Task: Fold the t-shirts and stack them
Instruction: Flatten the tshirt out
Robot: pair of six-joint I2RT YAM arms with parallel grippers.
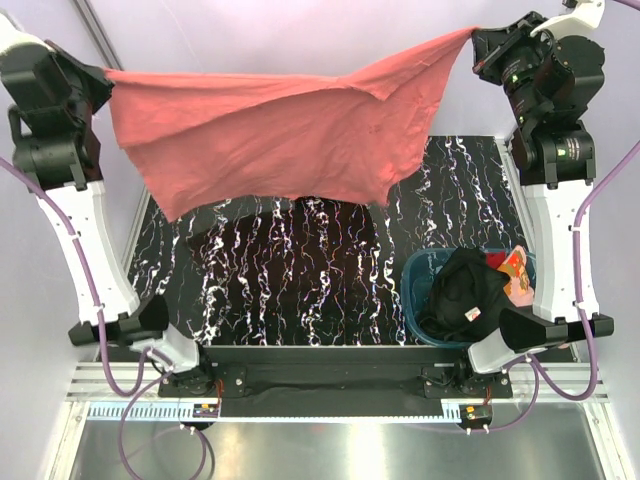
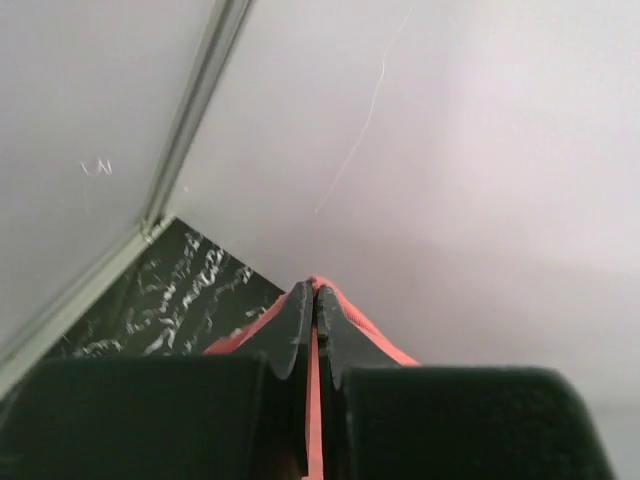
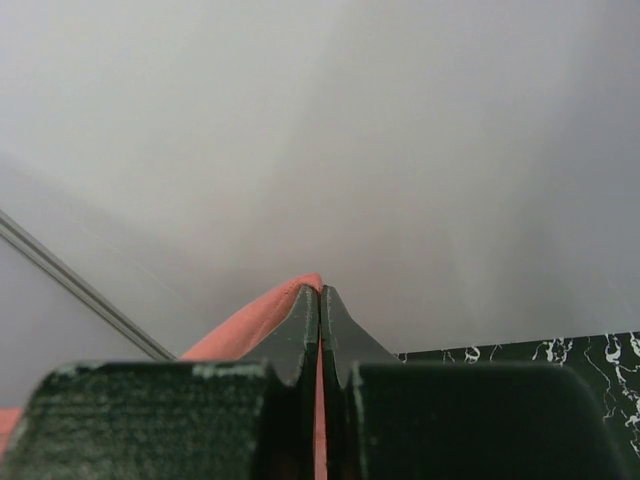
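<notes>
— High above the black marbled table [image 1: 300,290], the salmon-red t-shirt [image 1: 270,140] hangs spread between the 2 arms. How is it held?

— By 2 upper corners. At the far left, the left gripper [image 2: 315,292] is clenched on the cloth. In its wrist view the fingers [image 2: 290,325] meet, with a thin strip of red fabric pinched in the seam between them. At the far right, the right gripper [image 3: 320,292] is clamped the same way, and salmon cloth shows at its tips and runs down between them.

— Is the shirt stretched flat?

— Not quite. In the top view the upper edge runs across from grip to grip with a shallow sag and a fold near the right end. The body drapes toward the near side in a broad sheet, with a crease slanting across it. The lower hem ends in 2 points, 1 near the left and 1 right of centre.

— Does it touch the table?

— From above I cannot tell (a dark shadow lies on the marbling just under the hem).

— Where are the other shirts?

— A black t-shirt [image 1: 465,290] lies bunched in the round teal basket [image 1: 412,275], which stands at the near right of the table, just beside the right arm. A small red patch shows at the top of the black one. Some orange and pale pink cloth [image 1: 518,272] is tucked against the basket's right side, touching the black shirt.
</notes>
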